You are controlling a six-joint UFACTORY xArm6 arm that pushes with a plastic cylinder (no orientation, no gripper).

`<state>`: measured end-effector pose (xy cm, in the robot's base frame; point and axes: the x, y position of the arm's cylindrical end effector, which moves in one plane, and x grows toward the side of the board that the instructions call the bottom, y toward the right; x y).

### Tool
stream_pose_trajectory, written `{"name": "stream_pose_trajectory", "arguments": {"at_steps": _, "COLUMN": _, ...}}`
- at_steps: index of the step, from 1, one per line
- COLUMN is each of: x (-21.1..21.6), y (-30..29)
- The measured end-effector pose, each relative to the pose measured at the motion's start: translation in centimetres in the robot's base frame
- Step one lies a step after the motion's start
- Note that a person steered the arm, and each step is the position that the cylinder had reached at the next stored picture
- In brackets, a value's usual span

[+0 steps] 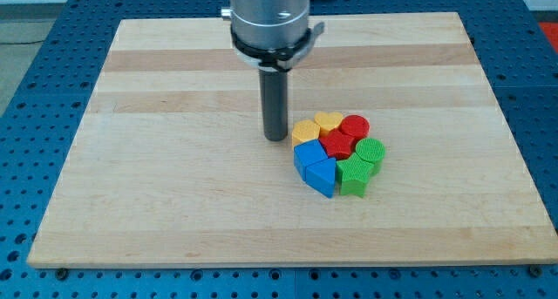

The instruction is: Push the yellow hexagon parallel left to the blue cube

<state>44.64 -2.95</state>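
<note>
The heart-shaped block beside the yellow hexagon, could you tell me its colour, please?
Yellow; the heart-shaped block shows best in the camera view.

All the blocks huddle in one touching cluster right of the wooden board's (pixel 174 186) centre. My tip (pixel 275 139) stands just left of the yellow hexagon (pixel 305 131). The yellow heart (pixel 329 121) lies right of it, the red cylinder (pixel 355 126) further right. The red block (pixel 338 144) sits centrally. The blue cube (pixel 306 155) and blue triangle (pixel 321 175) lie below the hexagon; the green cylinder (pixel 370 151) and green block (pixel 354 175) lie rightward.
</note>
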Motion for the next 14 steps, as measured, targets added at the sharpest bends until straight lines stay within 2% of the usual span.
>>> {"name": "stream_pose_trajectory", "arguments": {"at_steps": 1, "x": -2.5, "y": -0.6}}
{"name": "stream_pose_trajectory", "arguments": {"at_steps": 3, "x": -6.3, "y": 6.9}}
{"name": "stream_pose_trajectory", "arguments": {"at_steps": 4, "x": -6.0, "y": 9.7}}
{"name": "stream_pose_trajectory", "arguments": {"at_steps": 6, "x": -3.9, "y": 9.7}}
{"name": "stream_pose_trajectory", "arguments": {"at_steps": 8, "x": -3.7, "y": 12.9}}
{"name": "stream_pose_trajectory", "arguments": {"at_steps": 11, "x": -0.2, "y": 10.0}}
{"name": "stream_pose_trajectory", "arguments": {"at_steps": 14, "x": 1.2, "y": 2.8}}
